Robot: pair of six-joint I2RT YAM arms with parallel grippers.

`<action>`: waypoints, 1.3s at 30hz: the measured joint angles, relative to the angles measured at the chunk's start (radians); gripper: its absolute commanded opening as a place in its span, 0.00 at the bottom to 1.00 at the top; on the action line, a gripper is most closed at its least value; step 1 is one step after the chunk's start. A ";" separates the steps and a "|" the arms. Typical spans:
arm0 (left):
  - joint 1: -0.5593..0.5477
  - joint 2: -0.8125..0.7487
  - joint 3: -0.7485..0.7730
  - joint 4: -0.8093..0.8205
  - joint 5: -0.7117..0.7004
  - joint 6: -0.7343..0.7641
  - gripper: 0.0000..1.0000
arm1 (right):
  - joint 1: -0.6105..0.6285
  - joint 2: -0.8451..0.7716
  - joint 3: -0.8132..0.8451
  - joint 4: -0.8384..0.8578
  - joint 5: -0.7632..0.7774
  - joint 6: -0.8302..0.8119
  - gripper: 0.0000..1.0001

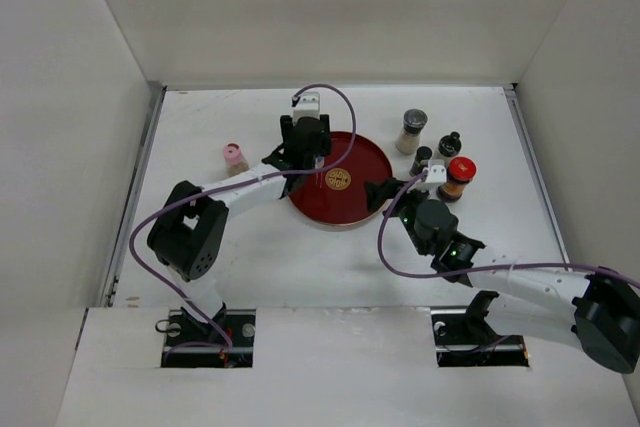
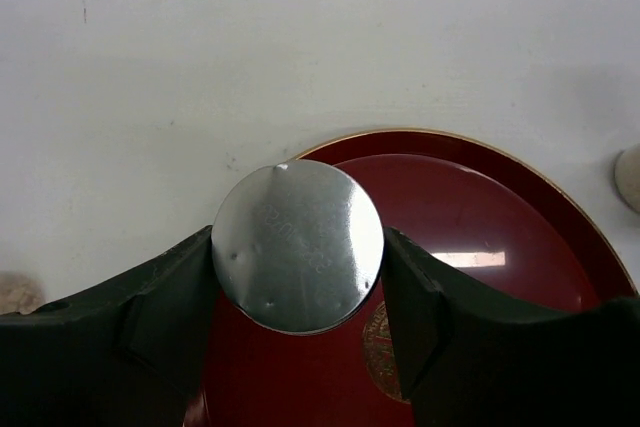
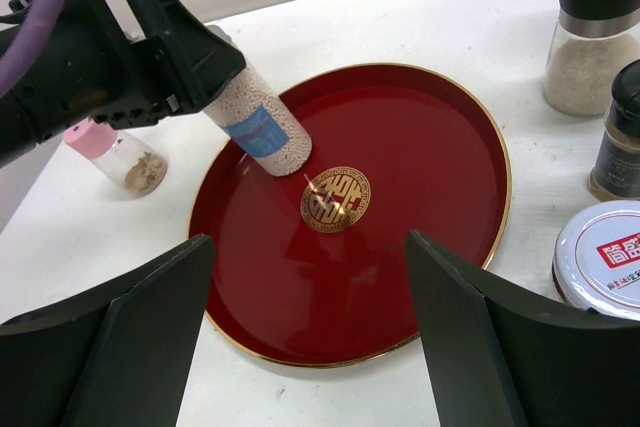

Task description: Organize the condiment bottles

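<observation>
My left gripper [image 1: 305, 140] is shut on a clear jar of white granules with a blue label [image 3: 262, 130] and a silver cap [image 2: 298, 245]. It holds the jar upright, with the base at the back left of the round red tray [image 1: 345, 215]. My right gripper [image 1: 400, 189] is open and empty above the tray's right edge, its fingers [image 3: 150, 307] wide apart. A pink-capped shaker [image 1: 234, 157] stands left of the tray. To the right stand a grey-capped grinder [image 1: 412, 130], two dark bottles [image 1: 450, 142] [image 1: 421, 160] and a red-capped jar [image 1: 459, 177].
The tray [image 3: 430, 177] has a gold emblem [image 3: 335, 198] at its centre and a gold rim. White walls enclose the table on the left, back and right. The purple cables loop over both arms.
</observation>
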 measured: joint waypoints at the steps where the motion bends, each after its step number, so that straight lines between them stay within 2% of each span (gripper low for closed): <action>1: 0.000 0.002 0.001 0.008 0.000 0.001 0.57 | 0.000 0.001 0.000 0.000 0.000 0.000 0.83; 5: 0.002 0.002 0.001 0.046 -0.005 0.003 0.79 | 0.000 0.003 0.000 0.000 -0.001 0.000 0.84; 7: 0.002 0.002 0.001 0.077 -0.007 0.003 0.87 | 0.000 0.003 0.000 0.000 -0.002 0.003 0.84; 10: 0.002 -0.004 -0.005 0.095 -0.009 0.003 0.93 | 0.000 0.003 0.000 0.000 -0.003 0.003 0.84; 12: 0.003 -0.031 -0.021 0.097 -0.009 0.003 0.94 | 0.000 0.005 0.000 0.000 -0.003 0.004 0.84; 18: 0.043 -0.253 -0.139 0.100 -0.021 -0.010 0.94 | 0.000 0.015 0.000 0.000 -0.003 0.005 0.85; 21: 0.127 -0.381 -0.212 0.090 -0.053 -0.051 0.93 | -0.005 0.016 0.000 0.000 -0.005 0.011 0.86; 24: 0.232 -0.435 -0.259 0.045 -0.076 -0.105 0.92 | -0.005 0.020 0.000 0.000 -0.008 0.014 0.87; 28: 0.309 -0.394 -0.287 -0.025 -0.084 -0.149 0.90 | -0.005 0.028 0.000 0.000 -0.013 0.018 0.90; 35: 0.345 -0.241 -0.296 -0.068 -0.090 -0.174 0.85 | -0.005 0.047 0.000 -0.002 -0.026 0.018 0.92; 37: 0.357 -0.197 -0.293 -0.067 -0.089 -0.177 0.79 | -0.005 0.050 0.000 -0.002 -0.030 0.018 0.92; 39: 0.374 -0.155 -0.287 -0.060 -0.088 -0.179 0.63 | -0.005 0.053 0.000 -0.002 -0.033 0.018 0.92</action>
